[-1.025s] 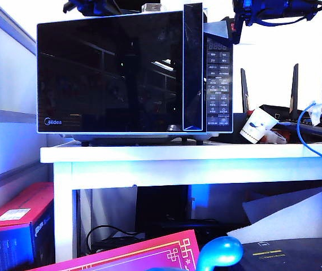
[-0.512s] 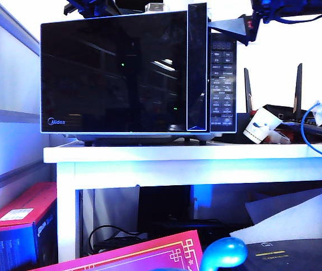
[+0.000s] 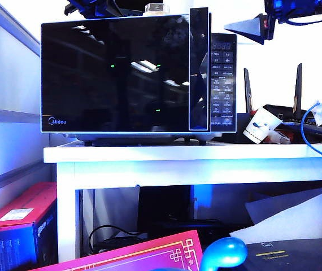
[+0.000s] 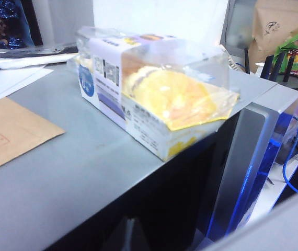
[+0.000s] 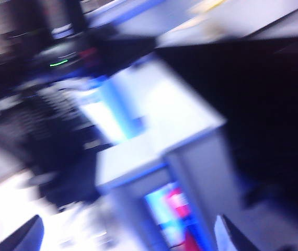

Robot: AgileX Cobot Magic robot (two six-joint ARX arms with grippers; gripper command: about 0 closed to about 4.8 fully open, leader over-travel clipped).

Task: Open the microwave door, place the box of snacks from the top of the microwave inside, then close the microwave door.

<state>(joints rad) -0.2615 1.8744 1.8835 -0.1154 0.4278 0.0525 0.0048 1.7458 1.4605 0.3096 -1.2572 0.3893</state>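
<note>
- I'm looking at the microwave (image 3: 138, 76) on the white table (image 3: 189, 161), and the microwave door (image 3: 116, 73) stands partly open; the handle strip (image 3: 199, 68) stands a touch proud of the button panel (image 3: 222, 82).
- The box of snacks (image 4: 154, 94) sits on the roof of the microwave, near the front edge above the door; in the exterior view it peeks over the top edge at about 12 o'clock.
- So nothing is finished yet, as I judge it: door not swung wide, box not inside, closing far off.
- My right gripper (image 3: 251, 28) hangs in the air at about 2 o'clock from the door, just off the top right corner of the microwave, touching nothing. In the right wrist view both fingertips (image 5: 23, 235) show wide apart with nothing between them: jaws spread, empty.
- That wrist view is heavily blurred, so I can't read fine detail there.
- My left gripper sits above the roof at about 11 o'clock, facing the box. Its jaws are shut on nothing.
- Next in my book: get the door wide open.
</note>
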